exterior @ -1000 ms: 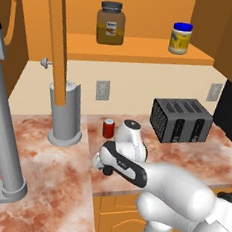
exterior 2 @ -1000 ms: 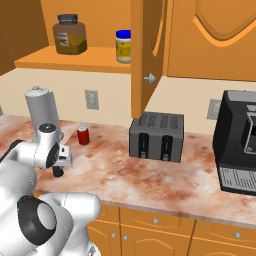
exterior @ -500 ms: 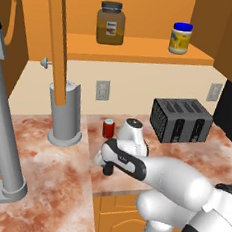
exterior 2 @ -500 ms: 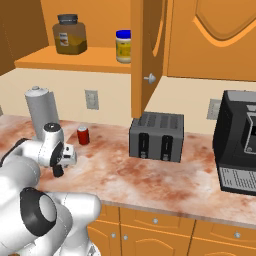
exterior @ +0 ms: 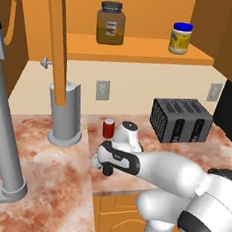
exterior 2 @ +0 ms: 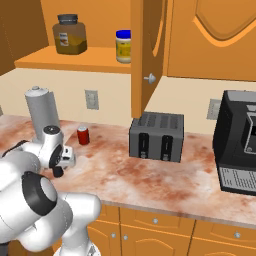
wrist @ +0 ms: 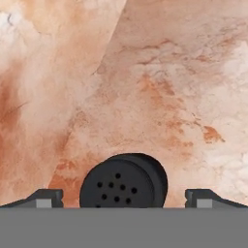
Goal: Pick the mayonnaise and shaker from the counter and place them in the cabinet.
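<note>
Your claw, jaws apart, has dropped over the shaker at 6 o'clock on the table, with the mayonnaise already shelved.

Mayonnaise on cabinet shelf beside amber jar; door open. Red can, grey cylinder, toaster on counter. Gripper low, near counter edge.

A red and white stone counter runs along a pale yellow wall. Orange drawers sit under it. A wall plug is on the wall.
</note>
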Available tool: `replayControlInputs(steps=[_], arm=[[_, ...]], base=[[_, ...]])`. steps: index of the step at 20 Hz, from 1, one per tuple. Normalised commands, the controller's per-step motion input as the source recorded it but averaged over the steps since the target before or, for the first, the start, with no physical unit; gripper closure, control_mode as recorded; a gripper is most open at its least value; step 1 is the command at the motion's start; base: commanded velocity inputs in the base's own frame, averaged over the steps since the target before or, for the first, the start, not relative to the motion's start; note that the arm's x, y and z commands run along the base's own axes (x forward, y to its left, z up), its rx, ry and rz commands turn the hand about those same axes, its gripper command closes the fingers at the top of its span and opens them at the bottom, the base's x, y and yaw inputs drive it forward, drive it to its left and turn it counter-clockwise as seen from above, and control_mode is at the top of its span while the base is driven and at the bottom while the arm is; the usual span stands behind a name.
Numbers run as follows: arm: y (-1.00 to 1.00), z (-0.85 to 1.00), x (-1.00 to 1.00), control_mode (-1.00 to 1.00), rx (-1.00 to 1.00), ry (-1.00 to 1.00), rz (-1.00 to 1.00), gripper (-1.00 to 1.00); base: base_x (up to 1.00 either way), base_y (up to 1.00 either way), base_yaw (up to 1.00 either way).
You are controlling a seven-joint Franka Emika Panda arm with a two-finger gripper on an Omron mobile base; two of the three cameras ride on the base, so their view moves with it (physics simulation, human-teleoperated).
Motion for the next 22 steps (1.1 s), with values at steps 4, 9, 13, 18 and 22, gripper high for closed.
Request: replayControlInputs(steps=[4,9,13,18,22], arm=[[0.11,-0.14,0.07,-1.0,0.0,0.0,0.0,1.0],[0.02,-0.03,0.05,-1.0,0.0,0.0,0.0,1.0],[0.0,-0.01,0.0,-1.0,-0.01,0.0,0.0,1.0],[0.0,0.38,-0.02,-1.0,-0.01,-0.04,0.0,1.0],[0.0,0.88,-0.07,-1.0,0.0,-0.06,0.0,1.0]], base=[[0.0,0.0,0.0],[0.0,0.0,0.0],[0.0,0.0,0.0],[0.0,0.0,0.0],[0.0,0.0,0.0]])
